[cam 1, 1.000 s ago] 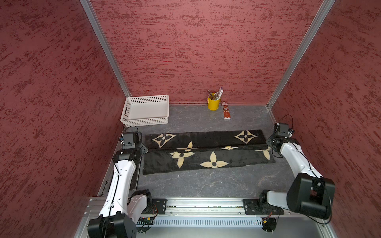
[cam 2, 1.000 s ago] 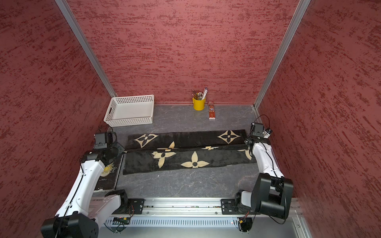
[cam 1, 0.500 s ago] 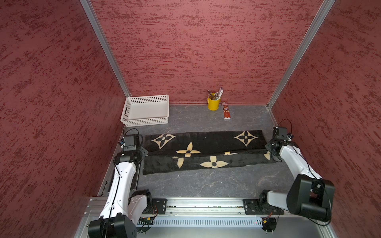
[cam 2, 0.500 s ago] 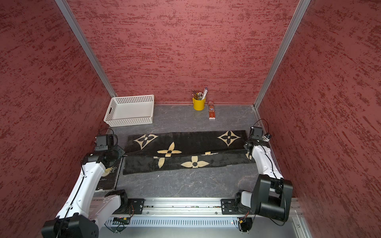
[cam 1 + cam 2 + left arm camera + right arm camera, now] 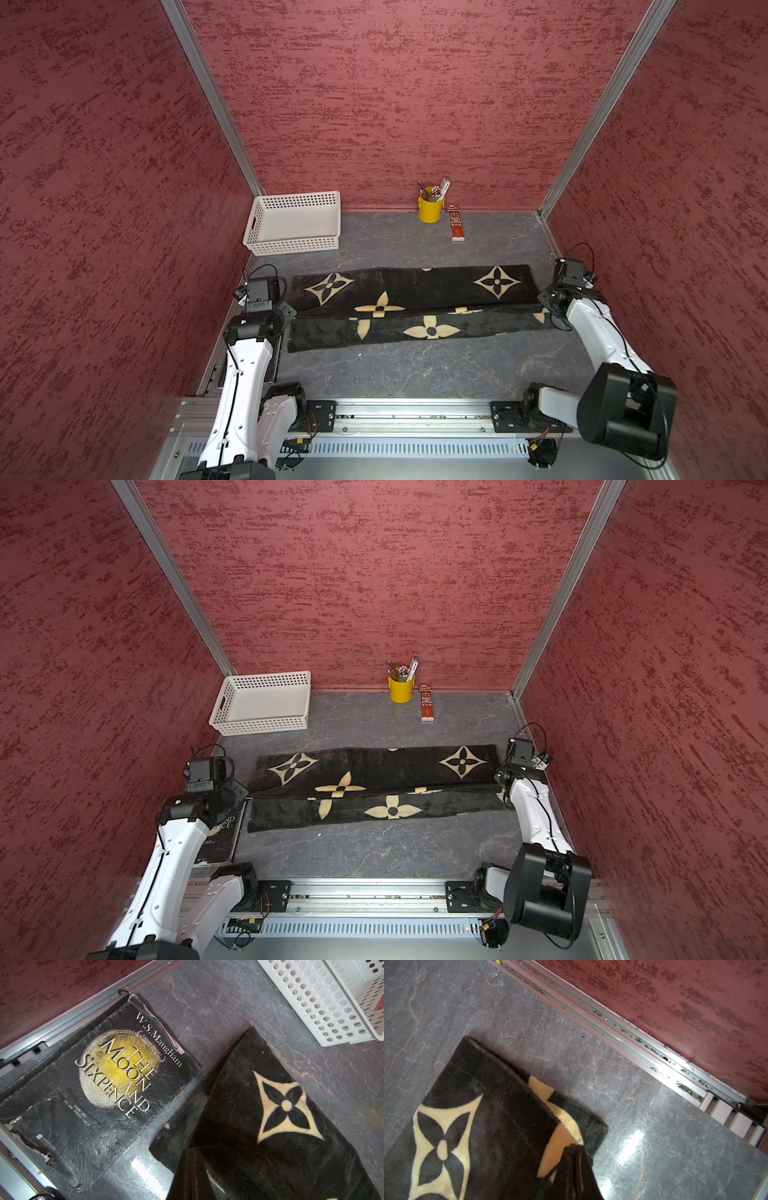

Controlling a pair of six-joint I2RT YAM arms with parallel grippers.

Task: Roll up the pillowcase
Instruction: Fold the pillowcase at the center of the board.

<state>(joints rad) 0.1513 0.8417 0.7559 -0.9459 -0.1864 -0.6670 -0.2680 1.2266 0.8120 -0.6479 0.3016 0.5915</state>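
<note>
— Well, edges and clearance?
— Pillowcase [image 5: 411, 307] lies folded lengthwise across the middle of the desk [image 5: 415, 374], with bare strips near and far. Its left end is just beside a book [image 5: 99, 1088]. The basket [image 5: 293, 222] is well apart, far left.
— Hands?
— Left hand [image 5: 190, 1153] and right hand [image 5: 574, 1147] are each pinched on a pillowcase end.

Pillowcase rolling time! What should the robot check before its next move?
1. Left end effector shut on the pillowcase end: ok.
2. Right end effector shut on the opposite end: ok.
3. Fold line even across: ok.
4. Book clear of the pillowcase: cannot tell.
5. White basket and yellow cup away from the pillowcase: ok.
6. Roll formed: not ok, only folded flat.
</note>
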